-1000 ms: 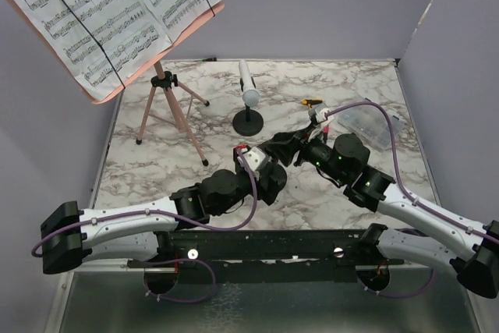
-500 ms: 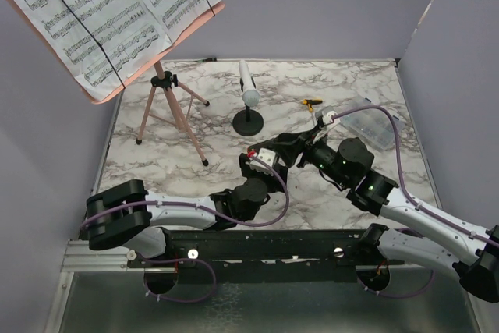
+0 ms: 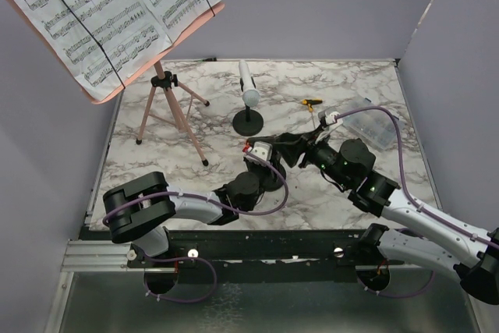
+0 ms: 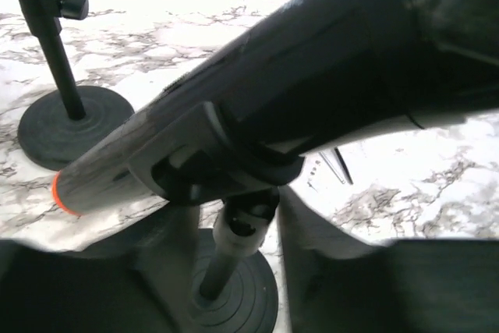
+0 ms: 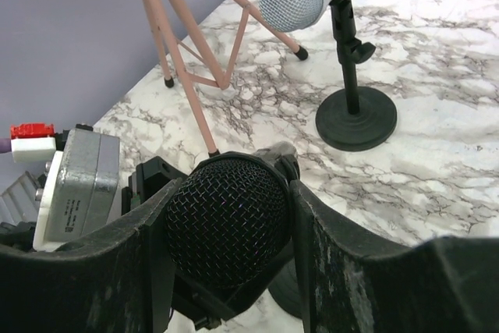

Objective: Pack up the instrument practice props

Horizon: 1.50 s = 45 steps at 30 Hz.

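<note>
across the marble counter nothing is looking packed yet, as far as we are judging. the pink music rest is standing on its tripod at the upper left of the overhead view, with the white sheet-music pages strapped to its board. the white microphone is sitting clipped in its round-based holder near the upper centre. we are not seeing any container taking props, so all of the packing is left to do.

we are working at the centre of the frame on the black microphone, which is lying tilted in the clip of the second holder. the right hand is gripping it: its fingers are standing about half apart and pressing on either side of the mesh head. the left hand is sitting lower, its fingers flanking the holder's thin post just under the clip, also partly closed. we are unable to tell whether they are clamping the post or only standing close beside it. we are judging that the step in hand is pulling the black microphone out of its clip while the holder is being steadied.
</note>
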Tool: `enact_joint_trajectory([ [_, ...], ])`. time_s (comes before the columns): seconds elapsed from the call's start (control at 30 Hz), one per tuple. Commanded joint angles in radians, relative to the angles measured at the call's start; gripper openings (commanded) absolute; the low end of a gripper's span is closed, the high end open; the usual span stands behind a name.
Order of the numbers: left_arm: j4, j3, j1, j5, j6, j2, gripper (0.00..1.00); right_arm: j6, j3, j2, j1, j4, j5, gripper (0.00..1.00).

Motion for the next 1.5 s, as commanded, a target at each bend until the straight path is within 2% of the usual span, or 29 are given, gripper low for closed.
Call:
enact_joint_trajectory([
  [0.0,0.146,-0.03,0.034,0.072,0.016,0.006,0.27,0.026,-0.024,-0.011,-0.002,-0.088,0.02,0.01],
  [0.07,0.161,-0.05,0.048,0.074,0.008,-0.003,0.15,0.026,-0.025,-0.019,-0.002,-0.104,0.024,0.01],
  [0.2,0.174,-0.086,0.07,0.074,0.0,-0.021,0.0,0.027,-0.032,-0.031,-0.001,-0.127,0.019,0.01],
  [0.73,0.105,-0.177,0.149,-0.058,0.014,-0.093,0.0,0.042,0.02,-0.086,-0.001,-0.299,-0.01,0.01],
  [1.13,0.051,-0.201,0.194,-0.1,0.012,-0.135,0.0,0.04,0.055,-0.13,-0.002,-0.435,-0.058,0.01],
  [1.33,0.049,-0.194,0.198,-0.019,0.081,-0.148,0.0,0.055,0.104,-0.105,-0.002,-0.505,-0.107,0.01],
  [1.37,0.049,-0.191,0.198,0.003,0.1,-0.149,0.0,0.062,0.122,-0.094,-0.001,-0.522,-0.103,0.03],
  [1.4,0.049,-0.189,0.197,0.021,0.12,-0.152,0.0,0.064,0.146,-0.081,-0.001,-0.54,-0.102,0.11],
  [1.47,0.049,-0.19,0.195,0.053,0.161,-0.161,0.0,0.072,0.206,-0.047,-0.002,-0.589,-0.091,0.37],
])
